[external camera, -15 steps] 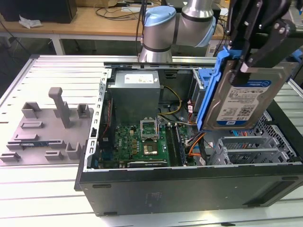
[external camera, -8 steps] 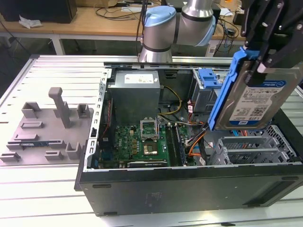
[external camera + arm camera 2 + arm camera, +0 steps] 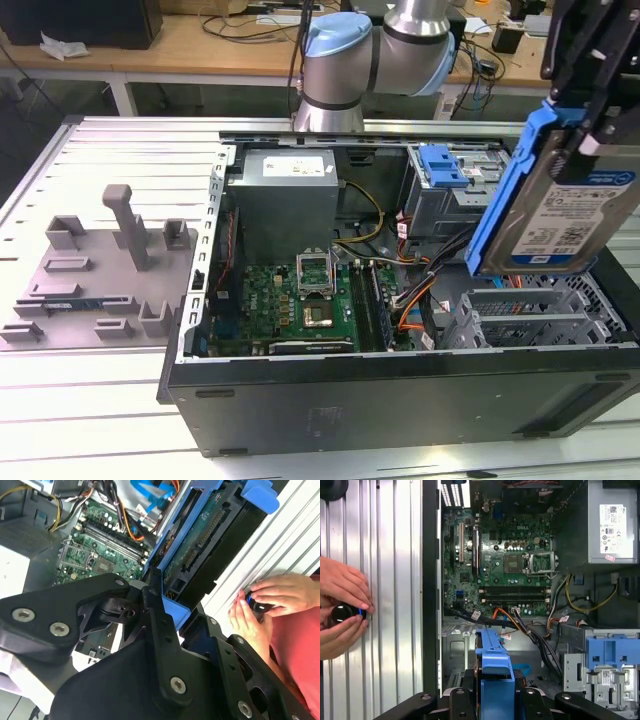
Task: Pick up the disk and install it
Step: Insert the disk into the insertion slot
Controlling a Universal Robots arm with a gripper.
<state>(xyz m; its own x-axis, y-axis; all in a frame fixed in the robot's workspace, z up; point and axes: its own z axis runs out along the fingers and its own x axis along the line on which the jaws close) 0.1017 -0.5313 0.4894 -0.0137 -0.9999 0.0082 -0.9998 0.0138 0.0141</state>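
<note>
black pincer (image 3: 172,611) links sit closest to the lens in the second wrist view, pressed from both sides onto the blue bracket (image 3: 505,190) that frames the disk (image 3: 560,215).

largest in the scene is the ribbed grey table (image 3: 100,420), and on it the open computer case (image 3: 400,400) lies on its side, with the motherboard (image 3: 300,300) and the drive cage (image 3: 450,205) exposed. the disk hangs in the air at the exterior view's right, above that end of the case and touching nothing but the pincer.

my reading is that the pick-up is done and the carry toward the case is in hand, with the install not yet made. seating it would call for squaring the bracket with the cage's opening and keeping clear of the loose cables (image 3: 415,300).

the disk is held by one end, on edge. its long axis runs steeply downward, free end toward the case interior, and its labelled face is turned to the exterior camera.

off to the side, a person's hands (image 3: 342,610) rest on the table around a small dark knob (image 3: 342,614).
</note>
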